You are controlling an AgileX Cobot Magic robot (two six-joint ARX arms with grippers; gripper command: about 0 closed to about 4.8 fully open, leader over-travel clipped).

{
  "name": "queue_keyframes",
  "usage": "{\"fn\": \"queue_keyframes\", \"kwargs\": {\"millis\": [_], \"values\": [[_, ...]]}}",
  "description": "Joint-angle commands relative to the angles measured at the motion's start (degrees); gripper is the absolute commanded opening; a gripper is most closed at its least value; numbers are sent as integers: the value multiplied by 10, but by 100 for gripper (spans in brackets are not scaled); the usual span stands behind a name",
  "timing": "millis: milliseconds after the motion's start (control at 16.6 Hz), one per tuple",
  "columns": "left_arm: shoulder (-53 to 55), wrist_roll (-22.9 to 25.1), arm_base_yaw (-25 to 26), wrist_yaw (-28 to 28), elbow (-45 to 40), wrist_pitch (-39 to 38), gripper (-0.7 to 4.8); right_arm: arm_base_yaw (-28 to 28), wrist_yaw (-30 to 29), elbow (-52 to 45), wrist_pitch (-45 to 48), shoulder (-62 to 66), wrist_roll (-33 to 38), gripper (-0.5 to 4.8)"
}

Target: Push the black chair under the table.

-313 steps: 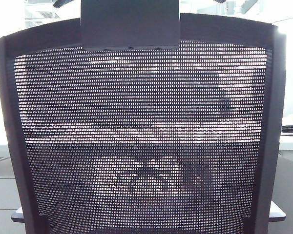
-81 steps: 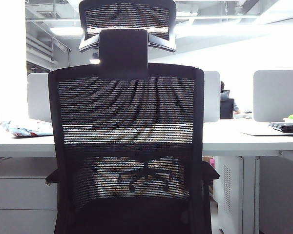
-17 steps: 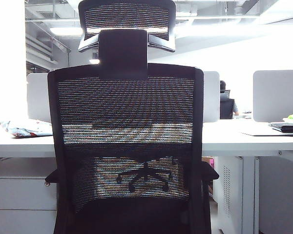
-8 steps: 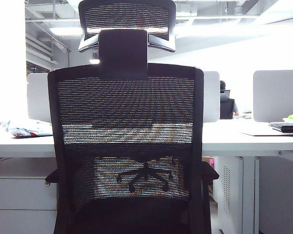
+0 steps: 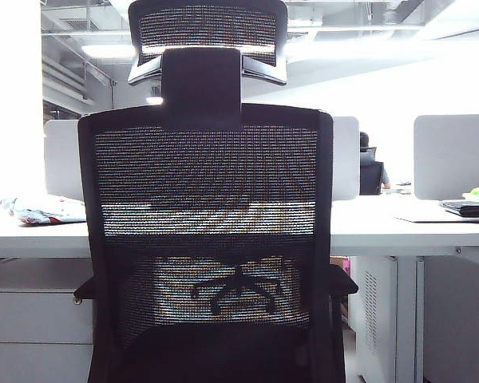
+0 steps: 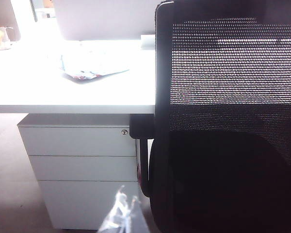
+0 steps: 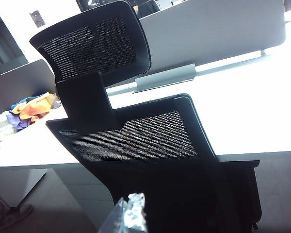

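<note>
- Seemingly, the push was almost or fully done: the black chair [image 5: 206,239] stood square against the front edge of the table [image 5: 399,227], its armrests [image 5: 343,283] tucked just below the white top.
- In the left wrist view the chair's frame met the tabletop's edge, right beside the drawer unit [image 6: 80,170].
- How far the seat ran under the top could not be told; the mesh back hid it, so whether any push was left was a guess.
- The left gripper [image 6: 122,213] showed only as a pale, blurred tip clear of the chair; I could not tell whether it was spread or pressed together.
- The right gripper [image 7: 128,213] was likewise a cut-off glint near the chair's back, apparently not touching it, its state unreadable.
- Neither gripper appeared in the exterior view.
</note>
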State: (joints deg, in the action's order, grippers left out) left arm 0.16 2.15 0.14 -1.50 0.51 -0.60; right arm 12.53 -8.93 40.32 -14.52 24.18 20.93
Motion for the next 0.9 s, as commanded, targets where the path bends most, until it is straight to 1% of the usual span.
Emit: {"fn": "queue_keyframes", "kwargs": {"millis": [60,542,663,784,904], "values": [[1,4,0,2,0,11,-5,1,0,2,6,0,-2,-5],[1,4,0,2,0,11,-5,1,0,2,6,-2,-2,-5],[1,4,0,2,0,11,-5,0,1,2,-20,-3,-19,-5],[1,4,0,2,0,11,-5,-22,-2,1,-70,-17,-61,-5],[1,4,0,2,0,11,-5,-54,0,-14,-94,-35,-62,-5]]}}
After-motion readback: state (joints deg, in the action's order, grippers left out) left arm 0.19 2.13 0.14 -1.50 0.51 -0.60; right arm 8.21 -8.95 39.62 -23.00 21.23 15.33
